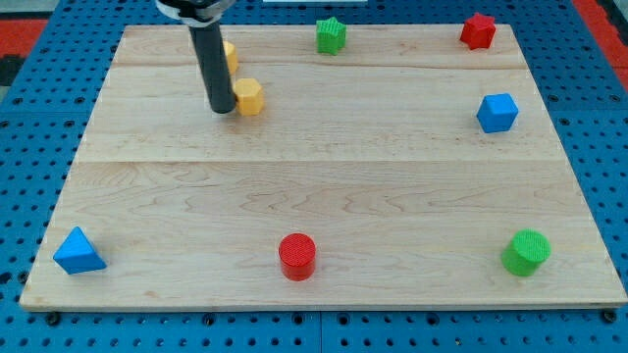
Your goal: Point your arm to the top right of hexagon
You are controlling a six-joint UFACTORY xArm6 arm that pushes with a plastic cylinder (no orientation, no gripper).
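The yellow hexagon block (pixel 250 96) lies in the upper left part of the wooden board (pixel 324 176). My tip (pixel 222 108) rests on the board just to the hexagon's left, touching or almost touching it. A second yellow block (pixel 230 55) sits just above, partly hidden behind the dark rod; its shape cannot be made out.
A green star block (pixel 332 35) is at the top middle, a red star-like block (pixel 478 31) at the top right, a blue cube (pixel 497 113) at the right. A blue triangle (pixel 78 252), a red cylinder (pixel 297 256) and a green cylinder (pixel 527 252) lie along the bottom.
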